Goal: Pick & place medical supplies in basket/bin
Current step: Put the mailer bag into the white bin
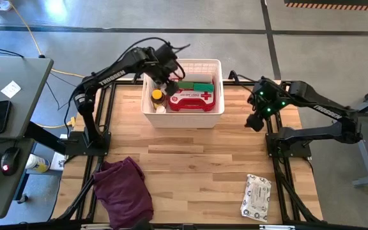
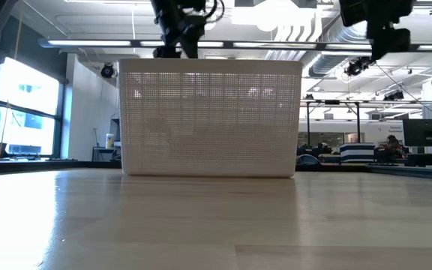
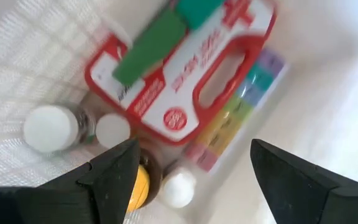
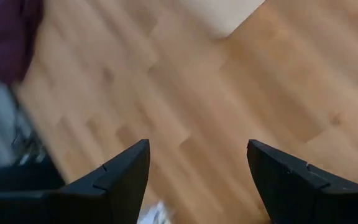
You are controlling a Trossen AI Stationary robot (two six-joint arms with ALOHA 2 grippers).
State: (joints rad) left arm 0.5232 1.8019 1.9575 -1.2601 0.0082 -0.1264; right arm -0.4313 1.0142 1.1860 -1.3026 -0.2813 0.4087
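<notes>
The white basket point(image 1: 217, 114) stands at the table's far middle. Inside it lie a red first-aid case point(image 3: 185, 68) with green rolls point(image 3: 148, 46) on top, a rainbow pill organiser point(image 3: 241, 112) and small bottles point(image 3: 51, 127). My left gripper point(image 3: 191, 165) hangs open above the basket's left part, holding nothing. My right gripper point(image 4: 197, 165) is open above bare table to the right of the basket. A white wipes pack point(image 1: 256, 197) lies flat at the near right.
A dark purple cloth point(image 1: 124, 191) lies heaped at the table's near left. A desk with a phone and a mouse point(image 1: 6, 161) stands left of the table. Bare wood spreads between the basket and the near edge.
</notes>
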